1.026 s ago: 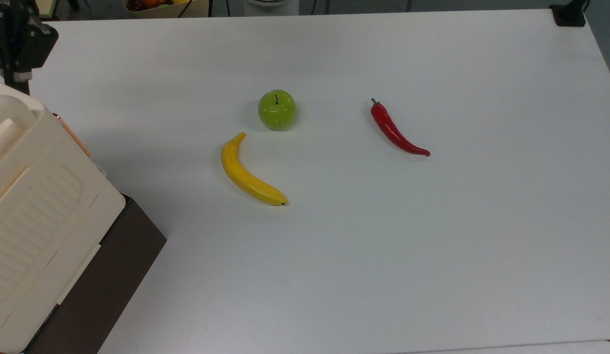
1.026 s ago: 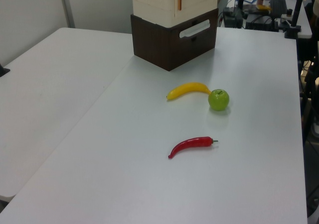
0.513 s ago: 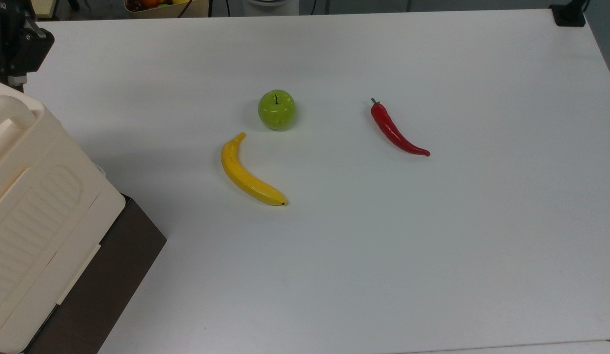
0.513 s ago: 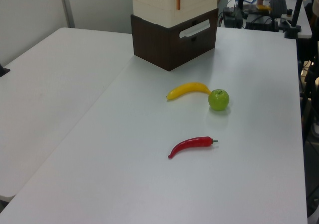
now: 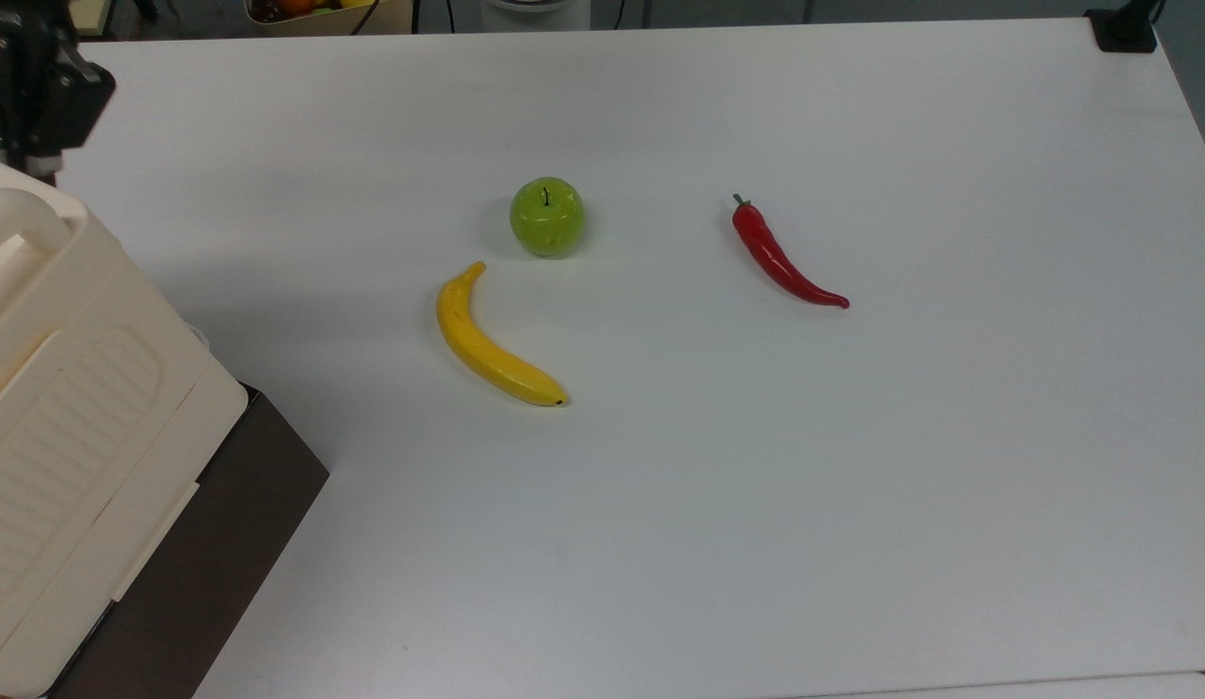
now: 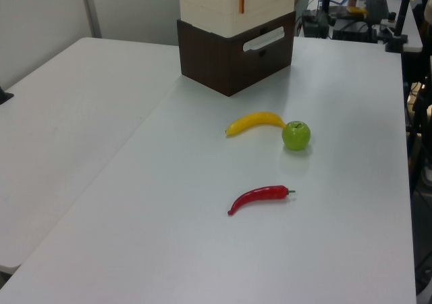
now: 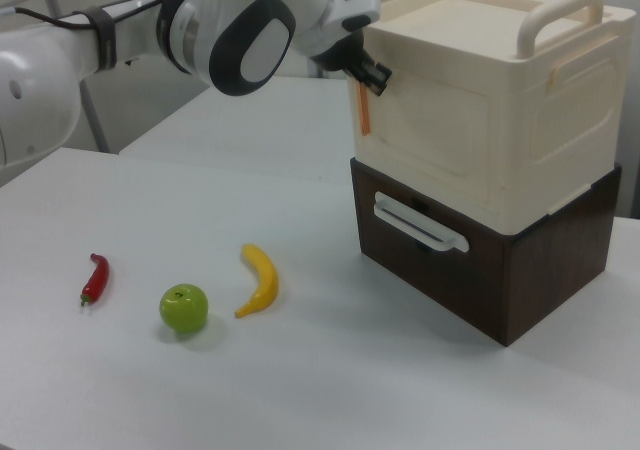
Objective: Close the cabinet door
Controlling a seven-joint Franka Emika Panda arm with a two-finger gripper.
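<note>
At the top corner of the cream cabinet (image 7: 480, 100), in the right view, the gripper (image 7: 365, 70) sits against the upper edge of the cabinet door (image 7: 425, 135), beside its orange handle strip (image 7: 364, 108); the fingers are together. The door lies flush with the cabinet's front face. The cabinet stands on a dark brown drawer box (image 7: 490, 260). On the white table (image 5: 854, 485) lie a banana (image 5: 490, 342), a green apple (image 5: 547, 216) just beside it, and a red chilli (image 5: 782, 257) well apart
</note>
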